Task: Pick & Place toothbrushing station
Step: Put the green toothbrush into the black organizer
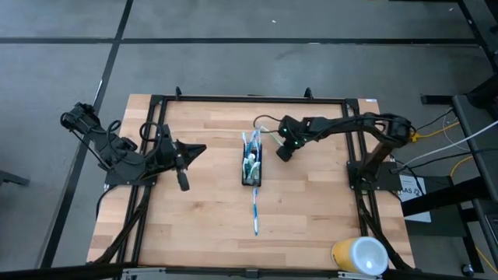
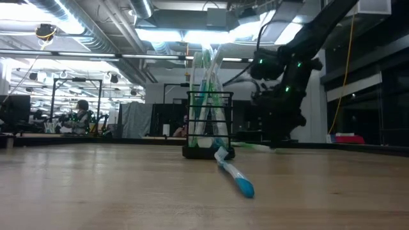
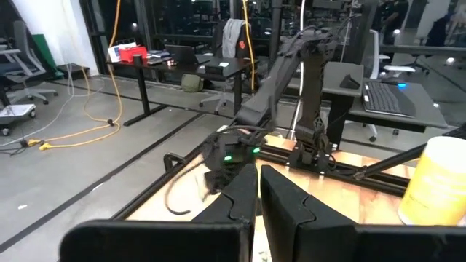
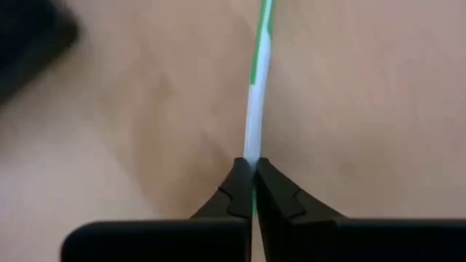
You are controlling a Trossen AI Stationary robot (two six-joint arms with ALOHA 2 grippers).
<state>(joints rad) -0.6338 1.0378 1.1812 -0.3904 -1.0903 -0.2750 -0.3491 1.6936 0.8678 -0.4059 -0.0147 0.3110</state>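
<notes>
The black mesh holder [image 1: 250,167] stands upright at the table's middle, with toothbrushes [image 2: 208,83] and a small blue tube in it. A blue-white toothbrush [image 1: 255,206] lies on the table on the holder's near side, its white end [image 2: 221,154] against the holder's base. My right gripper [image 1: 282,153] is just right of the holder and shut on a green-white toothbrush [image 4: 256,87]. My left gripper [image 1: 187,152] is left of the holder, shut and empty. My right gripper pinches the green-white toothbrush by the white end of its handle [image 4: 252,154] between its two fingertips. The fingers come from above, pointing down at the table. The brush runs on from the fingertips low along the wood [image 2: 252,147]; I cannot tell whether it rests on the table.
A large yellow-and-white cup [image 1: 359,255] stands at the table's near right corner. A black frame [image 1: 249,99] runs along the table's far edge and sides. A person sits in the room far behind the table [image 2: 82,115].
</notes>
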